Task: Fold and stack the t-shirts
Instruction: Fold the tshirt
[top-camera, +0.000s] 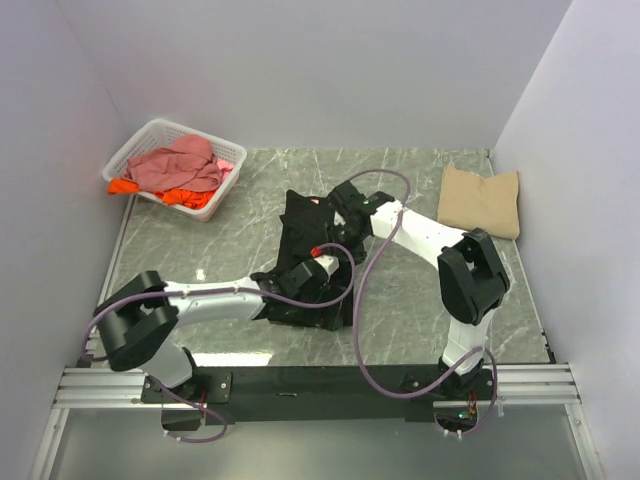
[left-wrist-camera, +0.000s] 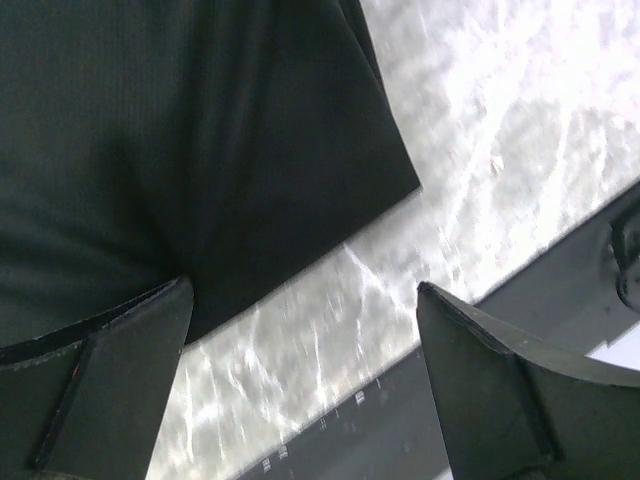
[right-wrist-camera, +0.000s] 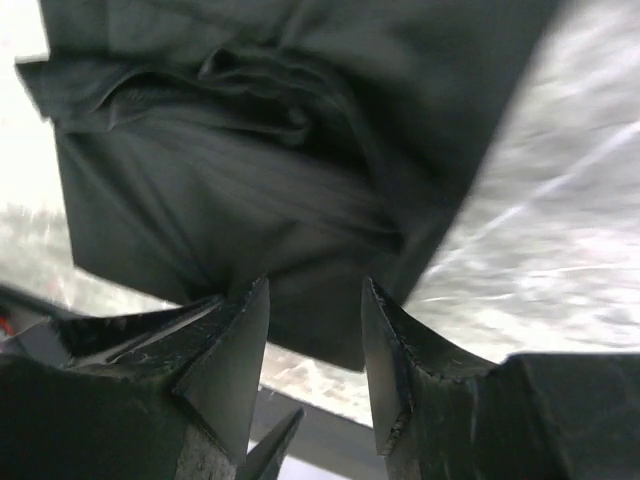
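A black t-shirt (top-camera: 298, 228) lies crumpled in the middle of the table. My left gripper (top-camera: 297, 283) rests over its near end. In the left wrist view that gripper (left-wrist-camera: 300, 300) is wide open, with bare marble between the fingers (left-wrist-camera: 110, 380) and the black cloth (left-wrist-camera: 200, 150) at the left finger. My right gripper (top-camera: 338, 207) is at the shirt's far right side. In the right wrist view it (right-wrist-camera: 315, 290) stands partly open, a corner of the black shirt (right-wrist-camera: 300, 200) lying in the gap, not pinched. A folded tan t-shirt (top-camera: 482, 200) lies at the back right.
A white lattice basket (top-camera: 140, 143) at the back left holds a pink shirt (top-camera: 180, 165) over an orange one (top-camera: 190, 196). Grey walls close in both sides and the back. A black rail (top-camera: 300, 380) runs along the table's near edge.
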